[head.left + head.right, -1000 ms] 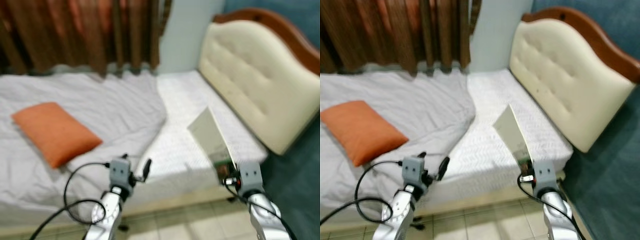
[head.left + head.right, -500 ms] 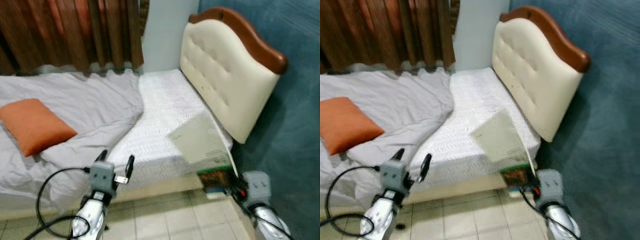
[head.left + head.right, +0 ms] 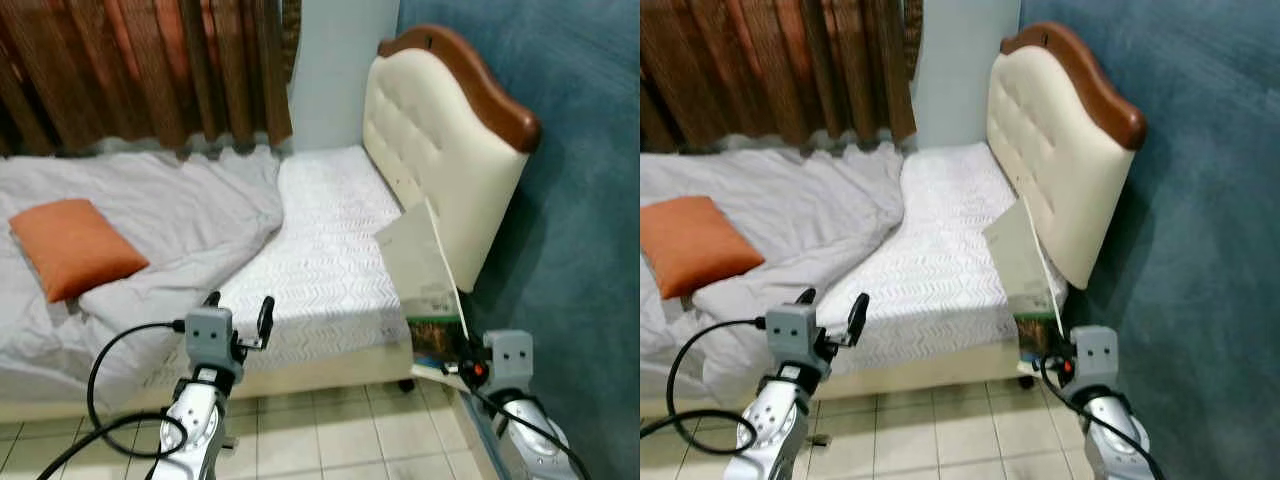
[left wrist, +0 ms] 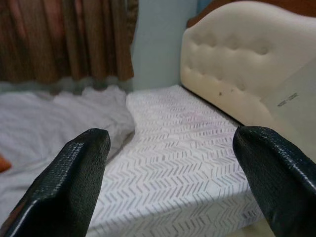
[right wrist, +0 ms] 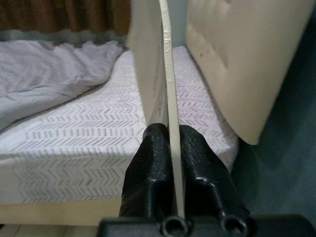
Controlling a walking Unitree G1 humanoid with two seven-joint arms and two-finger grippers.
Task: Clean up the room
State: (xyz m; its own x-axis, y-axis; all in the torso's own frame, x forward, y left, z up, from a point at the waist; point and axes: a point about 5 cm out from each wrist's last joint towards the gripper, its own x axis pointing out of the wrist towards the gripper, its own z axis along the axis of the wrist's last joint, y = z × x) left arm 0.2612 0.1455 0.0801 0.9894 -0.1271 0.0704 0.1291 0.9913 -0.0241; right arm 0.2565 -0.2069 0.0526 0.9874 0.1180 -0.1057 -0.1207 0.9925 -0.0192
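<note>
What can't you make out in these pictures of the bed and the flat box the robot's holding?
- Printing on the flat box: too small and blurred in the eye views; edge-on in the right wrist view.
- Right gripper fingertips: the box hides them in the eye views.
- Under the bed: shadowed and cut off by the frame.
- Orange pillow's far side: sunk into the grey blanket.
- Left gripper: open, holding nothing.

- We see the bed (image 3: 320,270) in front, with the headboard (image 3: 440,170) on its right.
- The pillow (image 3: 75,245) lies on the blanket (image 3: 170,230), far left.
- The curtain (image 3: 150,70) hangs behind the bed.
- Our right hand (image 3: 455,355) holds a flat box (image 3: 420,265) near the headboard.
</note>
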